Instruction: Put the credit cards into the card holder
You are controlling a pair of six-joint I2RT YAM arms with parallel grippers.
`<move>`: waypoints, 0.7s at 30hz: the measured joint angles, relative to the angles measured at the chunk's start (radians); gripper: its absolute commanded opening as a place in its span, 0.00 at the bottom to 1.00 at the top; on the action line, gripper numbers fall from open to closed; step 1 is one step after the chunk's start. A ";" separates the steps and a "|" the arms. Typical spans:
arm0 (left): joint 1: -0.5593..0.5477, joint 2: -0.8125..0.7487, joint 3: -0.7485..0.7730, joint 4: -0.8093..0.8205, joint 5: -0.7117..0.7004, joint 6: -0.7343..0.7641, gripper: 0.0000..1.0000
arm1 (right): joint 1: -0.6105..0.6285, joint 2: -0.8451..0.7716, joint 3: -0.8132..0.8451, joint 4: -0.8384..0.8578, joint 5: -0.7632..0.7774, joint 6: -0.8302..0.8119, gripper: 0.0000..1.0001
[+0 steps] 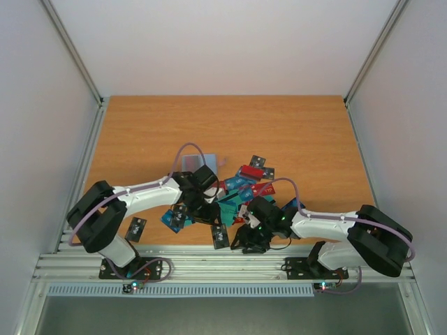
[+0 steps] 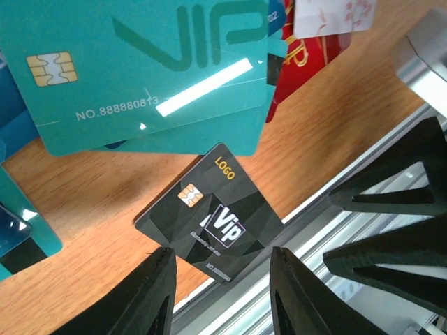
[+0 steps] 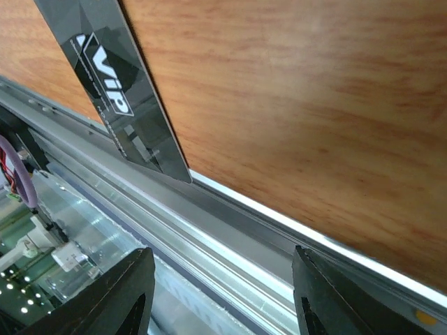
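Wooden tabletop (image 1: pixel 279 132) lying orange-brown, grain running across, filling middle of overhead view. Slotted aluminium rails (image 1: pixel 223 264) running side by side along near edge of tabletop. Grey perforated strip (image 1: pixel 209 289) sitting just in front of rails. Side rail (image 1: pixel 87 167) bordering left edge of tabletop. White walls (image 1: pixel 223 42) enclosing tabletop at back and both sides. Slanted metal posts (image 1: pixel 70 49) rising from back corners. Dull grey surface (image 1: pixel 223 317) showing below strip
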 measured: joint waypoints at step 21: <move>-0.056 0.128 -0.004 0.087 0.027 -0.015 0.39 | 0.128 0.068 -0.034 0.221 0.126 0.053 0.55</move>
